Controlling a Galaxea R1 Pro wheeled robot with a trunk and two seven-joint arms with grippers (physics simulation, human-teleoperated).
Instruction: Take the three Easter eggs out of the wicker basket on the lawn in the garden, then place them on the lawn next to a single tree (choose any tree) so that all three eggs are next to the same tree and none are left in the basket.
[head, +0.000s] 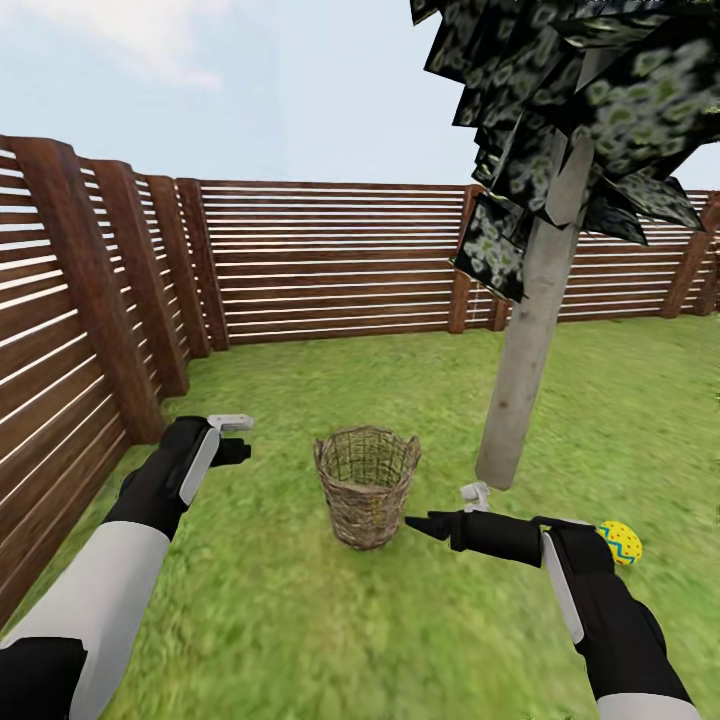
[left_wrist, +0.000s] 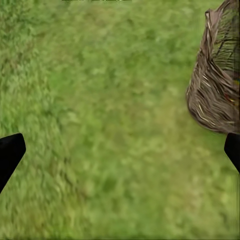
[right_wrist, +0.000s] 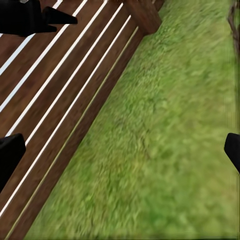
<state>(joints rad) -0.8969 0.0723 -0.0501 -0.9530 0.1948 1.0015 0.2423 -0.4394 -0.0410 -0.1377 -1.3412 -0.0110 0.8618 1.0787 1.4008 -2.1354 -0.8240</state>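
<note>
No legible writing; egg band pattern possibly zigzag.

Short green lawn under camera, grass blurred and patchy. Wicker basket at one edge of picture, cut off by it: tan-brown open weave, standing on grass, rim and part of inside showing (contents too dim to tell). Two black fingers of left gripper at opposite sides, spread wide, nothing between them but grass. Fingers apart from basket.
</note>
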